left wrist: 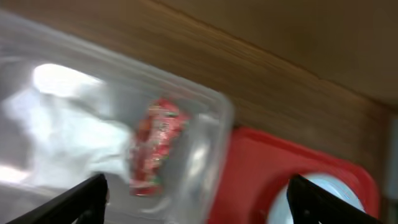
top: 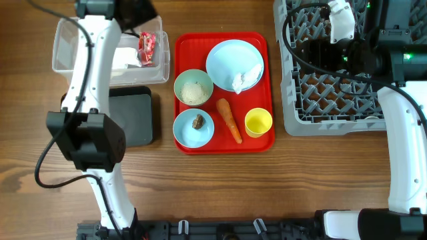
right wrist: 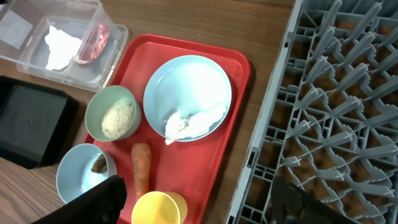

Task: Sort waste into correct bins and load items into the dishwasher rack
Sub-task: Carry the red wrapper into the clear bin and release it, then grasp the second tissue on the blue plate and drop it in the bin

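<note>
Red wrapper (top: 147, 48): shiny, crinkled, red w/ pale specks. It lies in the clear tub (top: 67, 47), upper left of overhead frame, just beside a white paper wad (top: 125, 59). Left jaws above the tub, spread wide, nothing held. Right jaws upper right over grey rack (top: 320, 93), spread too, empty.

Nothing legible is showing in any view. Red wrapper (top: 146, 48), upper left of the overhead frame, is carrying print too blurred to read.
</note>
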